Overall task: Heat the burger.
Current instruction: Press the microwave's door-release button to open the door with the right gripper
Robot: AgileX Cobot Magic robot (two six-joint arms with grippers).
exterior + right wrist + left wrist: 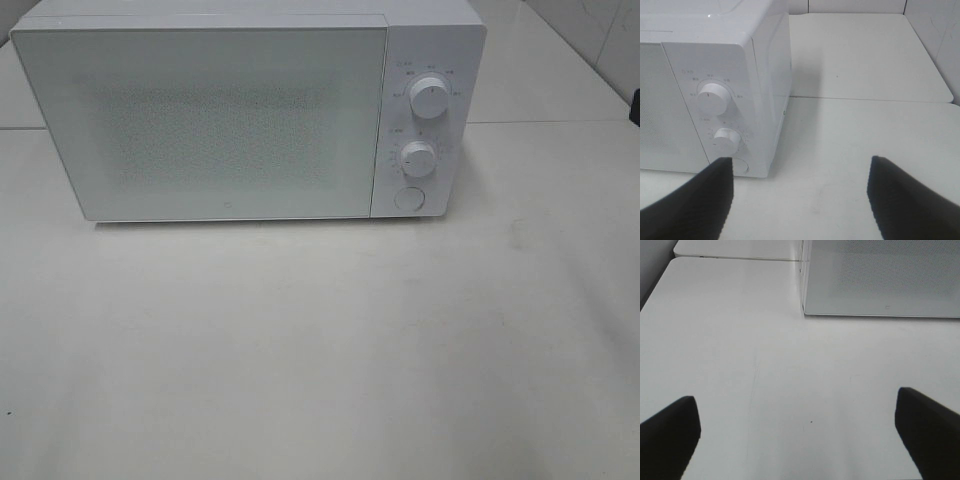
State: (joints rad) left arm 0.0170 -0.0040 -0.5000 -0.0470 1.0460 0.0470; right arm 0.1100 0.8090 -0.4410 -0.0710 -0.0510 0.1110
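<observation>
The burger is out of view in all three frames. A white microwave [240,115] stands at the back of the table with its door shut. Only a dark tip of my right gripper shows in the exterior high view, at the right edge. In the left wrist view my left gripper [797,427] is open over bare table, its dark fingertips [670,432] wide apart, with the microwave's lower door corner [880,280] ahead. In the right wrist view my right gripper [800,192] is open with nothing between its fingertips [905,200], facing the microwave's control side [720,100].
The microwave has two round knobs [429,93] [417,156] and a round button [408,197] on its right panel. The white table [320,350] stretches in front. A second table surface [865,55] joins behind, and a tiled wall [600,30] stands at the far right.
</observation>
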